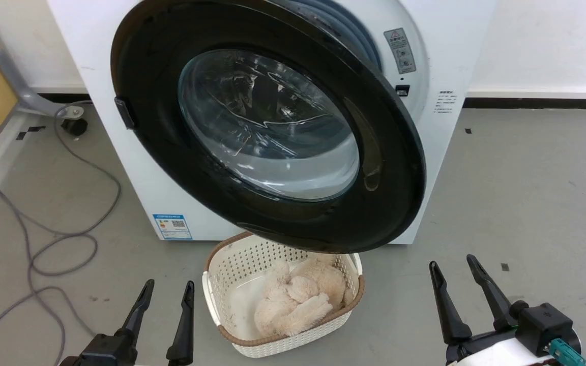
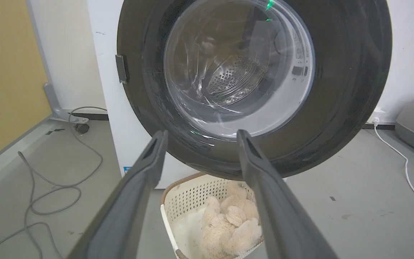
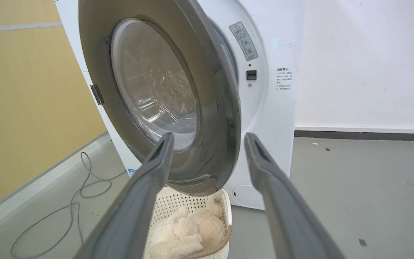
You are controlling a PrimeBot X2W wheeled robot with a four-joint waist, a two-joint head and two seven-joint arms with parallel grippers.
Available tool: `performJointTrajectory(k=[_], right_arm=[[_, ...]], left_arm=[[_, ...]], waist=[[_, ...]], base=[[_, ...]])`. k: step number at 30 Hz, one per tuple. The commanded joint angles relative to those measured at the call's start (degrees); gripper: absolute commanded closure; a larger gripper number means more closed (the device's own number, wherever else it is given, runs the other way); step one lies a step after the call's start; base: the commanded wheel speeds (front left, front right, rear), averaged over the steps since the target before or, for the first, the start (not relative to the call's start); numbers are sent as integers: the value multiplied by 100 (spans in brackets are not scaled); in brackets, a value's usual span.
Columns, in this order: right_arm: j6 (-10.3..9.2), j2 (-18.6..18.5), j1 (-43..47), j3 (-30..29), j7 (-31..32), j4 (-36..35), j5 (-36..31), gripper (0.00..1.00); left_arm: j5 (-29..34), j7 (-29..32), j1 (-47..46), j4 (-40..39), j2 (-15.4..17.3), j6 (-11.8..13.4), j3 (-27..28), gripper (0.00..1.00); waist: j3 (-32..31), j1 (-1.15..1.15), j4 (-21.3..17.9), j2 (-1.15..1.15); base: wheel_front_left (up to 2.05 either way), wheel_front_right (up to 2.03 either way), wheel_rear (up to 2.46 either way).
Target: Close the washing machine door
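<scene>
Left claw [image 1: 168, 284]: low at the left of the head view, fingers spread, nothing between them, clear of the door. In its own wrist view, left claw [image 2: 202, 133] points at the lower part of the door glass. Right claw [image 1: 451, 262]: low at the right, fingers likewise parted and empty, over bare grey floor [image 1: 517, 203]. From its wrist, right claw [image 3: 210, 135] looks along the free edge of the door.

Washing machine door [image 1: 267, 124]: ajar. A hinge block [image 1: 125, 113] shows on its left side, and the right edge stands out from the white washing machine [image 1: 135, 168]. The gap on that side exposes the grey gasket [image 1: 354, 35], a warning sticker [image 1: 400, 51] and a small dark latch slot [image 1: 402, 90]. The perforated drum shows through the glass in the left wrist view [image 2: 228, 79]. The right wrist view shows the door [image 3: 153, 90] angled away from the machine front [image 3: 271, 100].

Cream perforated basket [image 1: 252, 259]: on the floor just in front of the machine, holding a fluffy cream bundle [image 1: 298, 300]. In the head view the lower rim of the door overlaps the back of the basket; I cannot tell if they touch.

Blue label [image 1: 172, 226]: at the machine's lower left corner. Grey cable [image 1: 69, 239]: looped on the floor to the left.
</scene>
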Motion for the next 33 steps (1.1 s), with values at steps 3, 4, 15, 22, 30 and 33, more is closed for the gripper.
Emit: performJointTrajectory(k=[3, 4, 15, 22, 30, 33], right_arm=[[3, -12, 58, -35, -25, -22, 31, 0], [3, -9, 54, -46, -25, -29, 26, 0], [3, -588, -427, 480, -25, -140, -53, 100], [3, -1425, -1401, 1087, 150, 115, 184, 100], [3, -2168, -2578, 1199, 454, 536, 826, 100], [3, -2330, -2813, 1230, 536, 650, 938, 100]], left_arm=[[144, -24, 42, -31, -83, -78, 95, 0], [179, -24, 31, -24, -104, -101, 120, 0], [539, -25, -303, -34, -461, -323, 246, 0], [645, -25, -521, -86, -648, -412, 309, 0], [712, -25, -836, -98, -790, -525, 298, 0], [714, -25, -925, -95, -817, -544, 285, 0]], waist=[[51, 0, 70, 0], [75, 0, 90, 0], [528, 0, 497, 0], [940, 0, 788, 0], [1459, 0, 1082, 0], [1576, 0, 1153, 0]], base=[[0, 0, 0], [0, 0, 0], [0, 0, 0], [0, 0, 0], [0, 0, 0], [0, 0, 0]])
